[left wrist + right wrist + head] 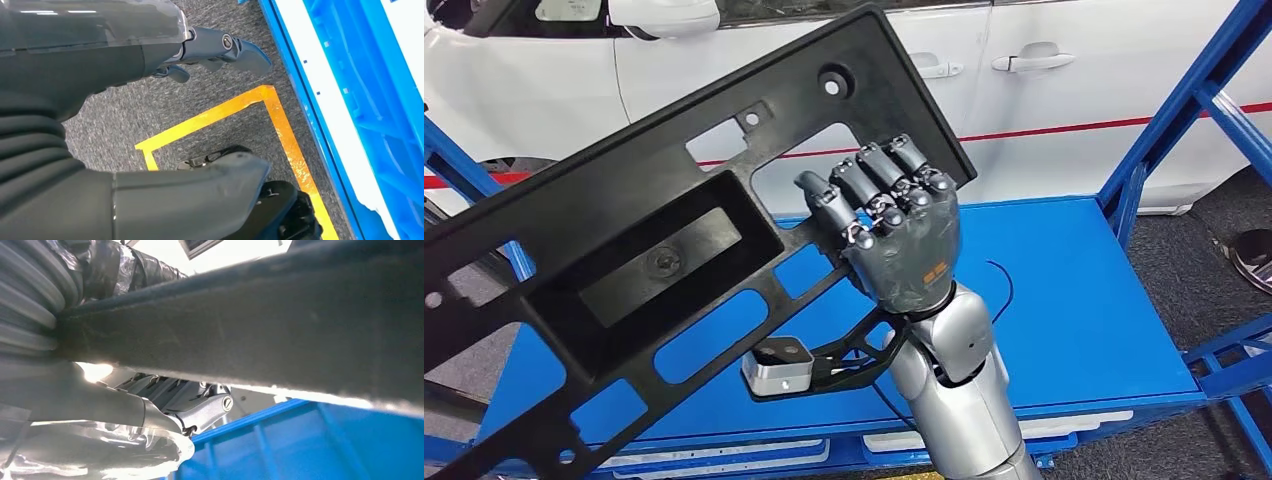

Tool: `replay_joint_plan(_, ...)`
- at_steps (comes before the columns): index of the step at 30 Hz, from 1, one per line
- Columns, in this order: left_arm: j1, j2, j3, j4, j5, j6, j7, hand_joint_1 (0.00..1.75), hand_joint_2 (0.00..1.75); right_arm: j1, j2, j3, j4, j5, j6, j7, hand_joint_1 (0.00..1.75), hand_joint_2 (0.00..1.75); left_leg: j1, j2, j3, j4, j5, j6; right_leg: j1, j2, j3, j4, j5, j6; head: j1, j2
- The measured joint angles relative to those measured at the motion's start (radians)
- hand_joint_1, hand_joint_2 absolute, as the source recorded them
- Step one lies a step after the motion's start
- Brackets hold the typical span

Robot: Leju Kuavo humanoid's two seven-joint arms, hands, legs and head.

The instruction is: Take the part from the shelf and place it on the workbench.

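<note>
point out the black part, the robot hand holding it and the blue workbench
part [639,215], head view, flat face beside its recess
right robot hand [894,225], head view, back of hand
workbench [1074,300], head view, bare blue top

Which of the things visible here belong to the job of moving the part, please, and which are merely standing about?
Belonging to the job:
- large black plastic panel with cut-outs, tilted, held up
- right hand, gripping the panel's edge
- blue flat-topped workbench below the panel

Just standing about:
- white car behind the workbench
- yellow floor tape on grey carpet
- left hand, holding nothing
</note>
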Motion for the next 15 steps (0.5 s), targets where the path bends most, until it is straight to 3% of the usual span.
replay_joint_plan(2,-0.001,-0.004,0.001,0.0,-0.017,0.006,0.001,0.0,1.75,-0.031,-0.023,0.053,0.027,0.013,0.001,0.063,1.75,1.75,-0.001,0.0,0.064,-0.139,0.06,0.005,0.002,0.002,0.0,0.003,-0.002,0.003,0.0,0.0)
replay_joint_plan(4,-0.003,-0.011,0.002,0.0,-0.019,-0.001,0.008,0.0,1.75,-0.063,-0.05,0.111,0.067,0.024,0.001,0.126,1.75,1.75,-0.005,-0.001,0.097,-0.211,0.076,0.012,0.004,0.004,-0.002,0.003,-0.002,0.012,0.0,0.0)
replay_joint_plan(6,-0.002,-0.019,0.007,0.0,-0.012,-0.011,0.022,0.0,1.75,-0.082,-0.075,0.164,0.109,0.024,0.0,0.17,1.75,1.75,-0.006,-0.003,0.1,-0.219,0.078,0.022,0.005,0.005,-0.003,0.0,0.0,0.022,0.0,0.0)
replay_joint_plan(8,-0.001,-0.027,0.011,0.0,-0.008,-0.015,0.034,0.0,1.75,-0.098,-0.094,0.2,0.144,0.018,0.0,0.19,1.75,1.75,-0.003,-0.003,0.102,-0.227,0.084,0.035,0.005,0.004,-0.011,0.021,-0.016,0.032,0.0,0.0)
replay_joint_plan(9,-0.002,-0.031,0.013,0.0,-0.007,-0.016,0.038,0.0,1.75,-0.105,-0.101,0.214,0.157,0.014,0.0,0.196,1.75,1.75,-0.001,-0.002,0.103,-0.23,0.087,0.041,0.004,0.004,-0.028,0.058,-0.039,0.036,0.001,0.0)
replay_joint_plan(12,-0.003,-0.036,0.02,0.0,-0.007,-0.018,0.042,0.0,1.75,-0.118,-0.121,0.245,0.184,0.007,0.0,0.205,1.75,1.75,-0.003,-0.001,0.103,-0.231,0.086,0.05,0.002,0.004,-0.114,0.235,-0.118,0.042,0.0,0.0)
replay_joint_plan(13,-0.002,-0.037,0.022,0.0,-0.007,-0.018,0.043,0.0,1.75,-0.119,-0.126,0.252,0.192,0.006,0.0,0.206,1.75,1.75,-0.004,-0.001,0.103,-0.231,0.086,0.051,0.002,0.004,-0.132,0.267,-0.122,0.042,0.0,0.0)
replay_joint_plan(14,-0.002,-0.037,0.023,0.0,-0.007,-0.018,0.044,0.0,1.75,-0.12,-0.131,0.259,0.199,0.006,0.0,0.206,1.75,1.75,-0.004,-0.002,0.104,-0.23,0.085,0.051,0.002,0.004,-0.132,0.264,-0.106,0.041,0.0,0.0)
replay_joint_plan(15,-0.002,-0.038,0.024,0.0,-0.007,-0.018,0.044,0.0,1.75,-0.122,-0.134,0.265,0.204,0.006,0.0,0.206,1.75,1.75,-0.004,-0.003,0.105,-0.23,0.084,0.05,0.003,0.004,-0.114,0.222,-0.075,0.039,0.0,0.0)
